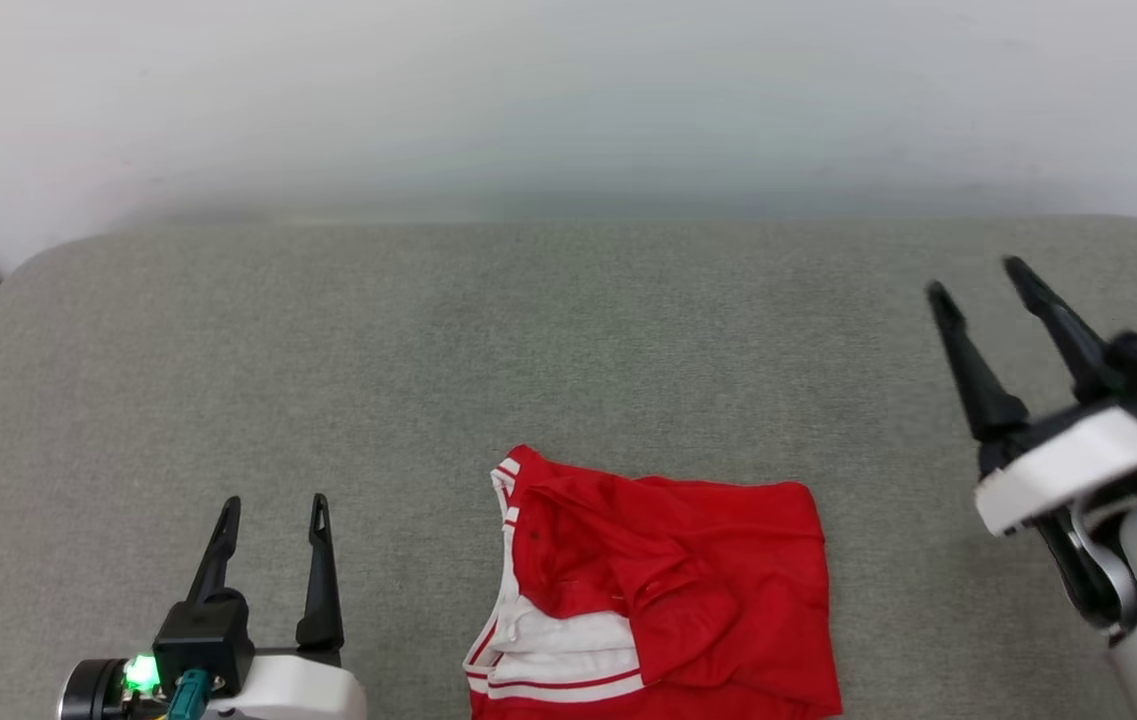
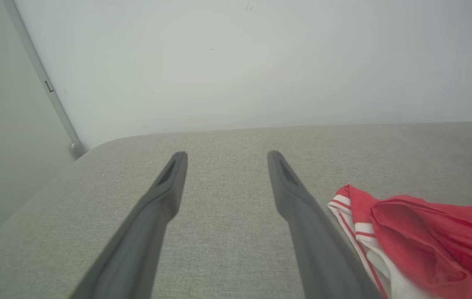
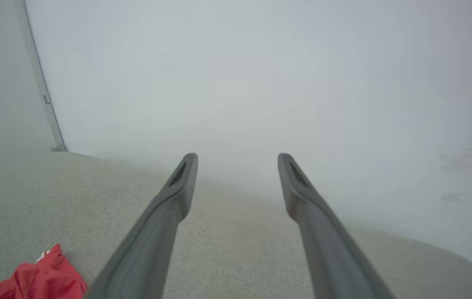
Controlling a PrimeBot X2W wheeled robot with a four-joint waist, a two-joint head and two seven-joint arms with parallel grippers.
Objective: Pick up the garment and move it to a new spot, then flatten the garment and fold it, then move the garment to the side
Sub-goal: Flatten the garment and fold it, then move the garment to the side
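Both arms are off the cloth. Left gripper (image 1: 274, 500) sits at my lower left with its fingers spread wide, pointing away from me, nothing between them. It's over the bare grey padded surface (image 1: 428, 340), left of the garment (image 1: 668, 590), with a clear gap between them in head view.

Right gripper (image 1: 975, 277) is at the far right, well apart from the garment and leaning left. Its fingers are parted too, and empty.

The garment lies on the padded surface, roughly centre, at the bottom of head view, and its near edge runs out of frame. It's bunched into a rough rectangle: creased red fabric on top, white layers with red stripes at its lower left, striped trim up the left edge.

In left wrist view one finger partly covers the striped edge; I can't tell if they touch. Right wrist view has a red corner at lower left, beside the finger there. There's a pale wall (image 1: 568, 100) behind the surface.
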